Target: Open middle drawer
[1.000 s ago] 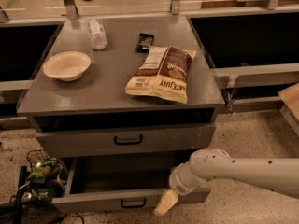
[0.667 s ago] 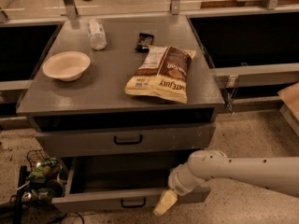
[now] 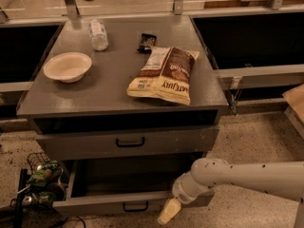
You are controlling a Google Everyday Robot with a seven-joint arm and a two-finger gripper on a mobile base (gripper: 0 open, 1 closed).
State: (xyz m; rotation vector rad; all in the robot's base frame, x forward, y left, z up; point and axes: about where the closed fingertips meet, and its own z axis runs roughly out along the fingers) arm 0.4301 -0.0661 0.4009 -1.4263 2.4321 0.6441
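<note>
The middle drawer (image 3: 95, 204) is a wide, shallow grey drawer with a low front panel and a small black pull handle (image 3: 135, 206). It stands pulled out, and its dark inside (image 3: 128, 175) shows. Above it the taller-fronted grey drawer (image 3: 190, 139) with the larger black handle (image 3: 130, 142) is closed. My gripper (image 3: 168, 213) is at the end of the white arm (image 3: 247, 177), which comes in from the right. It sits low, at the front panel just right of the small handle. The lowest drawer is out of view.
On the cabinet top (image 3: 109, 94) lie a chip bag (image 3: 164, 75), a white bowl (image 3: 68, 66), a plastic bottle on its side (image 3: 98, 34) and a dark snack bar (image 3: 147, 41). A wire basket with clutter (image 3: 40, 184) sits on the floor at left. A counter edge (image 3: 259, 72) runs at right.
</note>
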